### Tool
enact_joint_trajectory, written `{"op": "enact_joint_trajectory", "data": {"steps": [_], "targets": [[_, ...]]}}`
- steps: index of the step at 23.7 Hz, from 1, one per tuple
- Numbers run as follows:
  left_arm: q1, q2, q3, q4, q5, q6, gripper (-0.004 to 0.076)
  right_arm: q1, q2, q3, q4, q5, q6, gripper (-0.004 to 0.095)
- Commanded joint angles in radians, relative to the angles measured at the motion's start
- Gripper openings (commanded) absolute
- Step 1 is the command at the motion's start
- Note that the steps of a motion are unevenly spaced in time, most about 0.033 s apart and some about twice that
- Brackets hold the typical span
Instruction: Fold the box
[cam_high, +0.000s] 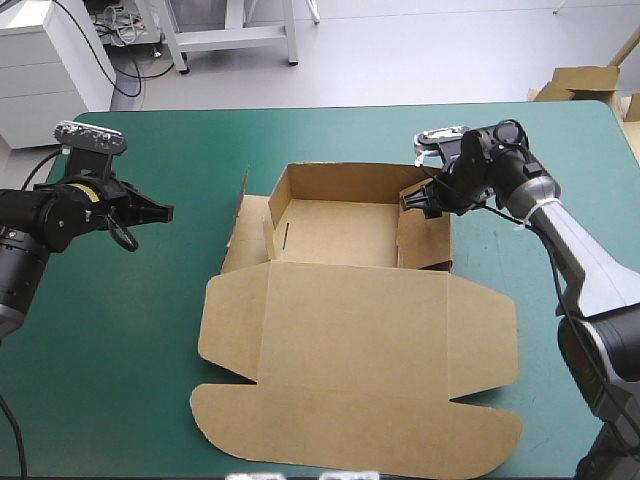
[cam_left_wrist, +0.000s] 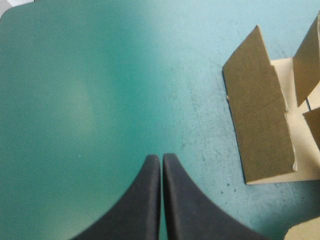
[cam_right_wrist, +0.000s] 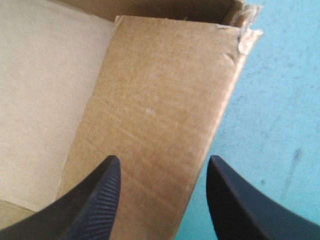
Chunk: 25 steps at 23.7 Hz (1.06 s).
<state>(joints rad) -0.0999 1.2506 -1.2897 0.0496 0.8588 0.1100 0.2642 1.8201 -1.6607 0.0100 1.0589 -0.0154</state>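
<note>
Lying at the middle of the teal-green worktop (cam_high: 150, 330), the box (cam_high: 350, 340) of cut brown board is half formed in the high view. It has an open tray with raised walls at its far end and a broad lid with rounded flaps lying flat at its near end. Its long axis runs from the worktop's far edge to the near one, with the tray end pointing away from the robot. The left end effector (cam_high: 165, 211), two black curved fins, hangs well left of the box and points at it. The right end effector (cam_high: 408, 203) sits at the tray's far right corner.

The left wrist view adds that the left end effector (cam_left_wrist: 161, 157) is pressed together over bare cover, with the box's leaning left wall ahead and apart from it.

The right wrist view shows what the high view hides. The right end effector (cam_right_wrist: 164, 160) is spread, with the tray's right wall panel (cam_right_wrist: 160, 100) between its fingers. I cannot tell whether they touch it.
</note>
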Motion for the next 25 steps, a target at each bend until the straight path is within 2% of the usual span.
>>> {"op": "enact_joint_trajectory", "data": {"steps": [1,3,7,9,12,17,20,25], "targets": [[0.071,0.005,-0.026,-0.073,-0.028,0.015,-0.0001,-0.011,-0.055,-0.118,-0.010,0.065,0.000,0.0547],[0.129,0.023,-0.026,-0.124,-0.028,0.024,-0.0001,-0.011,-0.068,-0.156,-0.010,0.112,0.015,0.0547],[0.238,0.058,-0.026,-0.247,0.014,0.107,-0.0001,-0.011,-0.131,-0.142,-0.004,0.112,0.054,0.0547],[0.280,0.069,-0.026,-0.288,0.014,0.118,-0.0001,-0.011,-0.138,-0.112,-0.010,0.112,0.118,0.0547],[0.297,0.073,-0.026,-0.323,0.014,0.138,-0.0001,-0.012,-0.129,-0.056,0.002,0.107,0.139,0.0547],[0.297,0.074,-0.026,-0.340,0.016,0.155,-0.0001,-0.012,-0.028,-0.033,-0.010,0.100,0.129,0.0534],[0.297,0.074,-0.026,-0.339,0.016,0.162,-0.0001,-0.012,0.015,-0.033,0.007,0.090,0.028,0.0520],[0.297,0.074,-0.026,-0.339,0.010,0.164,-0.0001,-0.012,0.048,-0.035,0.026,0.070,0.002,0.0448]]}}
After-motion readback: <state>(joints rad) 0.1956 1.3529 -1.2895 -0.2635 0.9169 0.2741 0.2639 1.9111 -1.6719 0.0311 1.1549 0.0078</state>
